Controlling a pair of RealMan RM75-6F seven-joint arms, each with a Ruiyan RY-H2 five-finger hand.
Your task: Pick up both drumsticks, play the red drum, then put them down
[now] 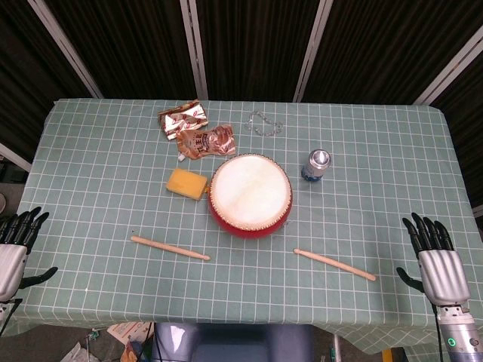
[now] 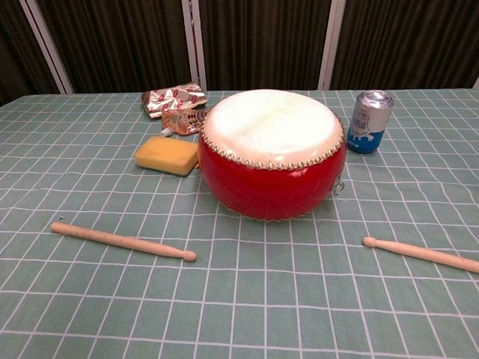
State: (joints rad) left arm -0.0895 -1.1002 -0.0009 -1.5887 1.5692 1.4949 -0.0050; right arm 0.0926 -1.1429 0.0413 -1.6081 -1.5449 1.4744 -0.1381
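A table [image 1: 90, 188] covered in a green cloth with a white grid fills most of both views. Near its middle sits the red drum [image 1: 250, 195], pale skin facing up, a ring of studs around the rim where the red body begins.

The two hands come next in size, both at the near edge and well apart from everything on the cloth. The right hand [image 1: 436, 260] hangs at the near right corner, back of the hand up, fingers [image 1: 427, 230] straight and slightly fanned, thumb out to the side — it holds nothing. The left hand [image 1: 13, 249] shows at the near left edge, partly cut off by the frame; its fingers [image 1: 26, 223] are likewise extended and apart, empty.

The left drumstick [image 1: 170, 248] lies on the cloth near and left of the drum, tip pointing right. The right drumstick [image 1: 334, 265] lies near and right of it, tip pointing left — neither touches the drum.

Just left of the drum is a yellow sponge [image 1: 187, 184]. Beyond it lie two crumpled foil snack wrappers [image 1: 196, 130]. Right of the drum stands a blue can [image 1: 317, 164], and just behind the drum a small clear plastic piece [image 1: 263, 124] lies flat.
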